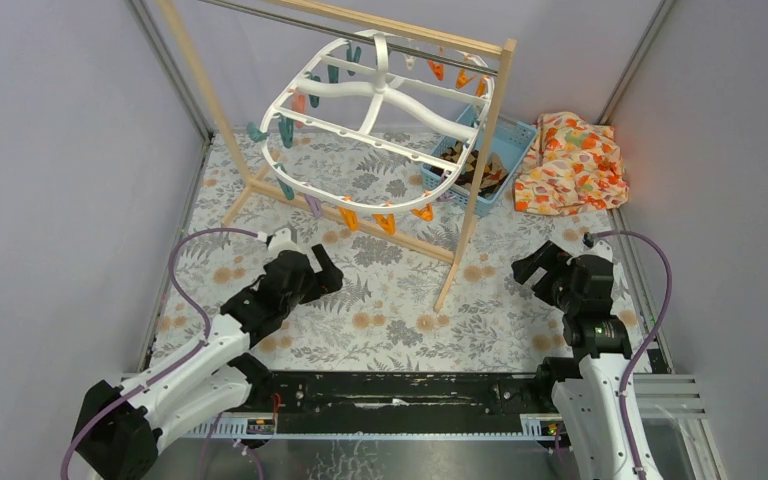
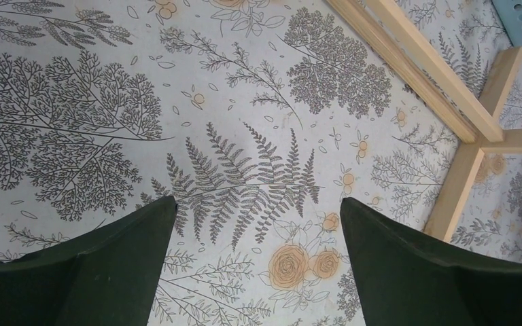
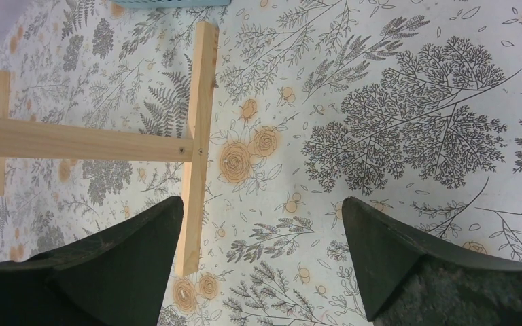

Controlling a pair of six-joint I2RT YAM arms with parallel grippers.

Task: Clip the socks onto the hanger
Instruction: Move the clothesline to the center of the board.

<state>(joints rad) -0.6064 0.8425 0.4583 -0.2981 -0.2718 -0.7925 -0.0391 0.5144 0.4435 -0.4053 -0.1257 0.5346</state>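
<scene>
The white oval hanger [image 1: 380, 105] hangs tilted from the wooden rail, with teal, orange and purple pegs dangling from its rim. A dark brown sock with tan checks [image 1: 480, 166] lies in the blue basket [image 1: 516, 138] behind the rack's right post. I see no magenta-purple sock. My left gripper [image 1: 322, 272] [image 2: 258, 204] is open and empty, low over the floral mat in front of the rack. My right gripper [image 1: 538, 266] [image 3: 263, 202] is open and empty over the mat, right of the rack's foot.
The wooden rail rack [image 1: 475, 190] stands across the back of the mat; its base bars show in the left wrist view [image 2: 442, 88] and the right wrist view [image 3: 197, 136]. An orange floral cloth [image 1: 572, 160] lies at the back right. Grey walls enclose the sides.
</scene>
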